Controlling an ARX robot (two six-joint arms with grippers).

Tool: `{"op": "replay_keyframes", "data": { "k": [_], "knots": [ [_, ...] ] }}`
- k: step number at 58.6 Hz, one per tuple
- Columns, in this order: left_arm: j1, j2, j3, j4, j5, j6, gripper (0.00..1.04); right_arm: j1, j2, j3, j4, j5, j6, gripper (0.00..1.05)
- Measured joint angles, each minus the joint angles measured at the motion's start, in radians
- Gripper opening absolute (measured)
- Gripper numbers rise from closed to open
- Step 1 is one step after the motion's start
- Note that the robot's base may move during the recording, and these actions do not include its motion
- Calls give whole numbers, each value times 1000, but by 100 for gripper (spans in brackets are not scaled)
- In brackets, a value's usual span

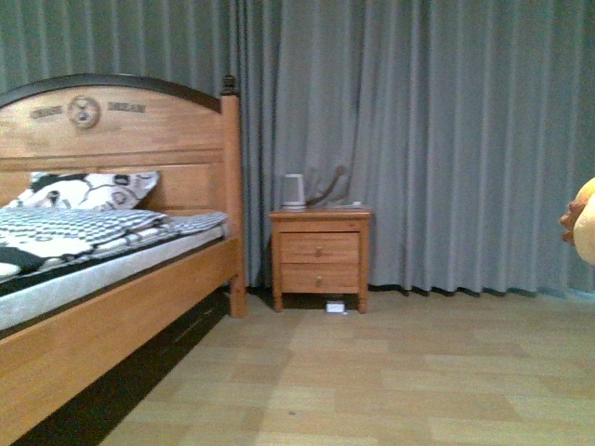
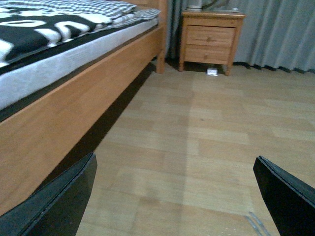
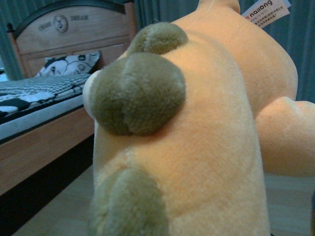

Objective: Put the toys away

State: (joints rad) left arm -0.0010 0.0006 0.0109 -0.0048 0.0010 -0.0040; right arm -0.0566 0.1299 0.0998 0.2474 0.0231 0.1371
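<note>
Your left jaws stand wide apart over the bare floor (image 2: 197, 142) beside the bed (image 2: 74, 108), with nothing between them. At the front view's far right edge, the plush toy (image 1: 584, 221) sits up off the floor. It fills the right wrist view (image 3: 197, 147) and hides the right jaws, so you cannot tell their state.

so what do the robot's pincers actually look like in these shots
Only the left pincer shows: two flat, matte black fingers with straight edges and angled tips, no markings or cables visible. The right pincer is not visible; an orange plush toy fills its wrist view, and no arm appears in the front view.
</note>
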Motion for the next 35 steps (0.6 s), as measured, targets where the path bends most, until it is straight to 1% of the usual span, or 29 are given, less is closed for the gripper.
{"op": "replay_keyframes", "data": {
  "k": [14, 23, 35],
  "knots": [
    [-2, 0, 0, 0, 2, 0, 99, -2, -3, 0, 1, 16, 0, 17],
    [-1, -1, 0, 0, -2, 0, 99, 0, -3, 0, 1, -8, -1, 17],
    [-1, -1, 0, 0, -2, 0, 99, 0, -3, 0, 1, -4, 0, 17]
  ]
}}
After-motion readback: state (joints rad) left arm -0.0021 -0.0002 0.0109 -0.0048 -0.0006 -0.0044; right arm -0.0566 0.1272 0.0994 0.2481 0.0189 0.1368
